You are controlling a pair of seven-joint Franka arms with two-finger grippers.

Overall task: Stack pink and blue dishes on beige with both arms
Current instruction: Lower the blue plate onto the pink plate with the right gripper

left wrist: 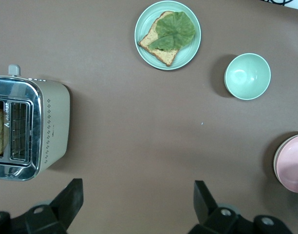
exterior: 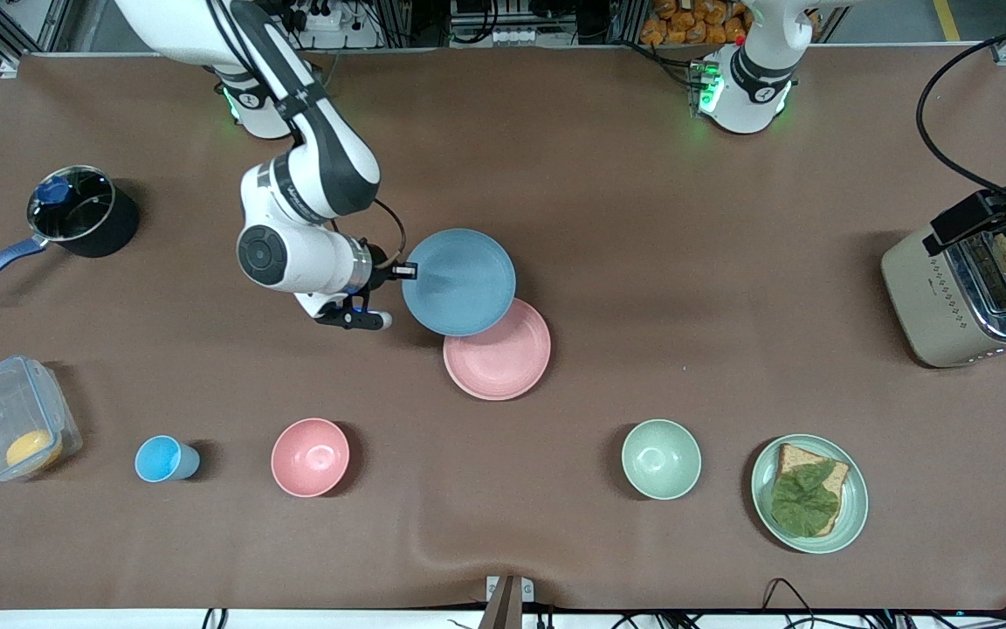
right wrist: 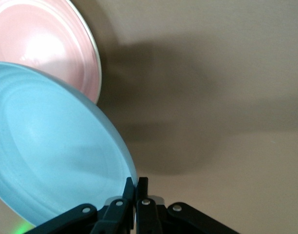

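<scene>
My right gripper [exterior: 405,271] [right wrist: 136,183] is shut on the rim of the dusty blue plate [exterior: 459,281] [right wrist: 56,146]. It holds the plate in the air, tilted, partly over the pale pink plate [exterior: 503,354] [right wrist: 42,44] [left wrist: 292,163]. The pink plate lies flat near the table's middle. A thin cream edge of the beige plate [left wrist: 275,163] shows under it in the left wrist view; the rest is hidden. My left gripper [left wrist: 138,187] hangs open and empty, high over the table near the toaster at the left arm's end.
A toaster [exterior: 966,297] [left wrist: 32,129] holds bread. Nearer the front camera stand a green plate with bread and lettuce [exterior: 852,515], a green bowl [exterior: 661,459], a pink bowl [exterior: 310,457], a blue cup [exterior: 162,459] and a clear container [exterior: 14,419]. A black pot [exterior: 79,210] sits at the right arm's end.
</scene>
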